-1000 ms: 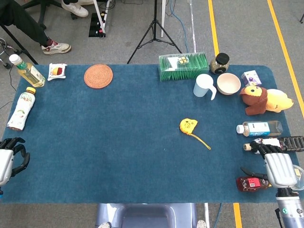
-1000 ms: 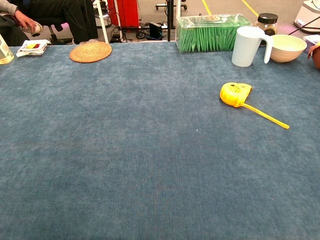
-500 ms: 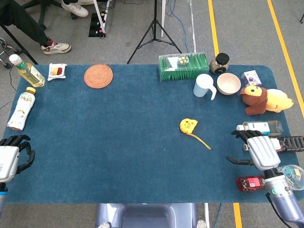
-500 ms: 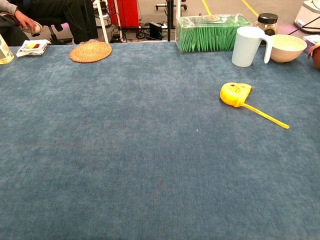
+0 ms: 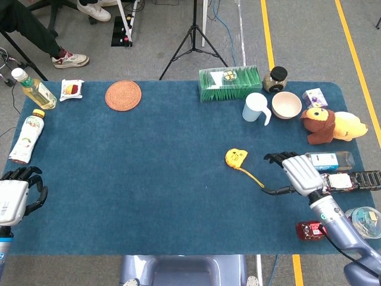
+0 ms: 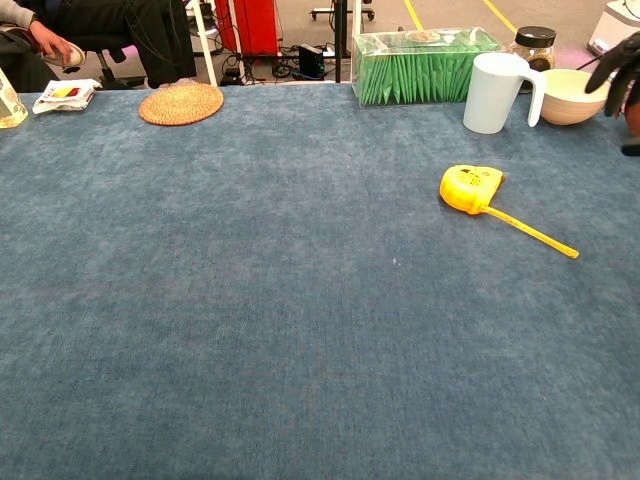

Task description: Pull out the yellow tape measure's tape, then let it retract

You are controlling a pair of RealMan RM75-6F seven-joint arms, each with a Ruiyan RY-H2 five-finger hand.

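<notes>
Blue table point(image 5: 149, 179), one tape measure point(image 5: 236, 157), two hands

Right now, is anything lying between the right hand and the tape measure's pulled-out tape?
Nothing visible. Only bare mat separates the right hand from the tape trailing from the tape measure; the bottle lies behind the hand.

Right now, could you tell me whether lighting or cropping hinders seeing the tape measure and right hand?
Head view: even light, tape measure and right hand sharp, faint shadows. Chest view: tape measure clear, right hand cropped at the frame edge.
</notes>
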